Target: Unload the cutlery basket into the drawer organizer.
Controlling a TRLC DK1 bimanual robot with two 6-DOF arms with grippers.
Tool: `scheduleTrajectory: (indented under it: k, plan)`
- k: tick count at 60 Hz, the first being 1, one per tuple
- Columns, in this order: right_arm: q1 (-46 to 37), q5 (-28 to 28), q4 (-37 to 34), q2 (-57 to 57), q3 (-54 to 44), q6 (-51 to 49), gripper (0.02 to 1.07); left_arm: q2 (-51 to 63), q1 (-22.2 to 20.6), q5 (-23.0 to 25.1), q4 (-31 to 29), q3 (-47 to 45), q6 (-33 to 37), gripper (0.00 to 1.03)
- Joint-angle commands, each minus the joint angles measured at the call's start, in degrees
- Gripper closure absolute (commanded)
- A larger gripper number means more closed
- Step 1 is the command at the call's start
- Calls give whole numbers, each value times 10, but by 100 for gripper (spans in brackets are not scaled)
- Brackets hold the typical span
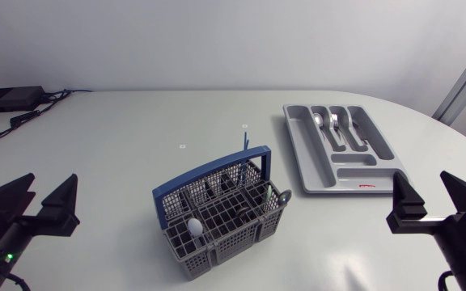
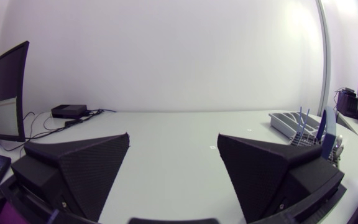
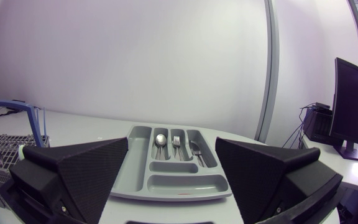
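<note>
Head view: cutlery basket [image 1: 217, 212], grey with a blue handle, sits mid-bench [image 1: 120, 129] between the two arms. Drawer organizer [image 1: 342, 149] is further back on the right side. Only this view looks down into the basket: dark cutlery, a white round-ended piece [image 1: 194, 227], and a thin blue stick [image 1: 245, 141] at the far rim.

Right wrist view shows the organizer slots better: spoon [image 3: 160, 142], fork [image 3: 176, 143], third piece unclear. Organizer is straight ahead of right end effector [image 1: 420, 175], basket off to its side.

Left wrist view: basket is ahead and to one side of left end effector [image 1: 52, 178].

Both end effectors spread wide, holding nothing, well apart from the basket.
</note>
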Motion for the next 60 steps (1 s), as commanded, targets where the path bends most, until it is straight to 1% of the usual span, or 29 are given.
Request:
scheduleTrajectory:
  k: [1,6,11,14,17,20,23,26,30,32,35,39,42,43,46,48,51,56,58,60]
  plan:
    - [6,-1,17,63,50,17,6,83,-8,0,-17,81,-34,4]
    - [7,2,17,163,104,28,7,173,-14,0,-41,142,-48,4]
    - [8,2,-2,244,151,28,7,239,-15,0,-69,188,-56,4]
    - [9,2,-23,281,176,28,7,277,-23,-4,-86,216,-60,5]
    - [14,2,-36,315,196,28,7,310,-33,-5,-113,243,-59,7]
    - [24,-3,-56,344,216,27,7,348,-52,-5,-146,272,-58,8]
    - [35,-5,-77,368,232,27,7,378,-61,-10,-168,292,-49,8]
    - [40,-8,-105,397,253,25,7,414,-65,-13,-203,315,-19,8]
    - [49,-16,-144,431,280,15,7,451,-92,-27,-244,339,29,8]
    - [54,-16,-160,446,292,-4,7,465,-106,-29,-260,346,70,8]
    - [65,-16,-191,468,311,-31,8,478,-116,-29,-275,351,137,8]
    - [87,-17,-223,495,329,-88,11,494,-126,-29,-299,353,163,9]
    - [101,-17,-246,509,336,-116,12,505,-140,-27,-319,352,183,9]
    - [105,-17,-252,513,336,-119,12,506,-144,-24,-323,352,185,10]
    - [119,-17,-252,525,329,-129,12,506,-158,10,-339,346,205,15]
    - [129,-20,-239,527,314,-137,14,504,-159,55,-351,341,222,17]
    - [143,-49,-223,524,295,-144,17,504,-156,88,-370,339,245,22]
    - [146,-109,-213,522,278,-151,27,502,-161,118,-386,330,279,35]
    - [147,-126,-213,531,281,-147,34,502,-161,133,-392,324,294,42]
    - [147,-143,-215,541,284,-145,40,502,-161,146,-403,321,308,47]
